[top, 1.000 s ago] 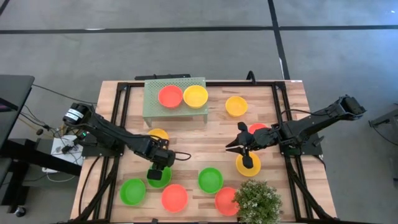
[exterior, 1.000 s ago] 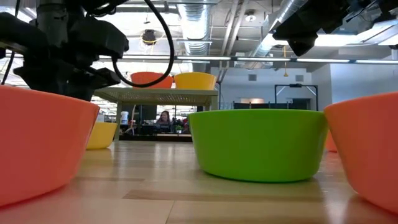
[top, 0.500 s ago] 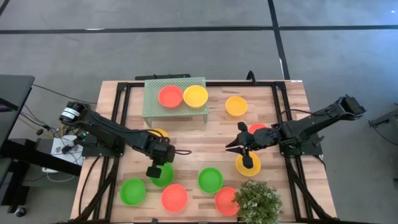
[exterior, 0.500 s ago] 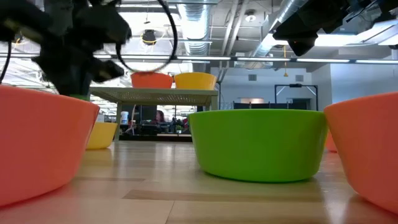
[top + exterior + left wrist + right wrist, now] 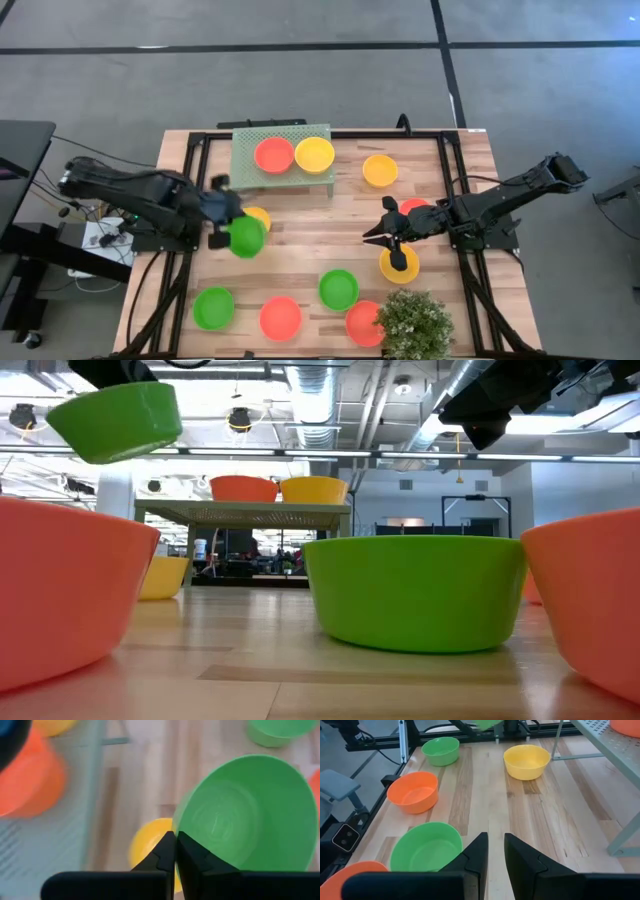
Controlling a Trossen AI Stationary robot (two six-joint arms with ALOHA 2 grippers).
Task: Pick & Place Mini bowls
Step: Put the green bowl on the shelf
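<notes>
My left gripper (image 5: 228, 236) is shut on a green mini bowl (image 5: 246, 239), held high above the table's left half; the low view shows that bowl (image 5: 115, 420) tilted in the air. Just beyond it a yellow bowl (image 5: 258, 213) rests on the wood. A red bowl (image 5: 273, 155) and a yellow bowl (image 5: 314, 154) sit on the pale green perforated stand (image 5: 282, 182). My right gripper (image 5: 378, 226) hovers open right of centre, above a yellow bowl (image 5: 399, 266), with nothing between its fingers (image 5: 479, 851). My left gripper pinches the green bowl's rim (image 5: 176, 822) at the side toward the table's left edge, one finger inside the bowl and one outside. The fingers slant down from the left. The bowl hangs tilted beyond the fingers, lifted clear of the table.
Along the near edge stand a green bowl (image 5: 213, 307), a red bowl (image 5: 281, 318), a green bowl (image 5: 338, 289), a red bowl (image 5: 362, 322) and a bushy plant (image 5: 414, 322). A yellow bowl (image 5: 380, 170) sits at the far right; a red bowl (image 5: 415, 206) lies partly under the right arm.
My left gripper has shut on the green bowl's rim and risen with it, drawing back toward the table's far left. The bowl, which stood on the wood near the front, now hangs tilted, lifted clear. The right arm has kept still.
</notes>
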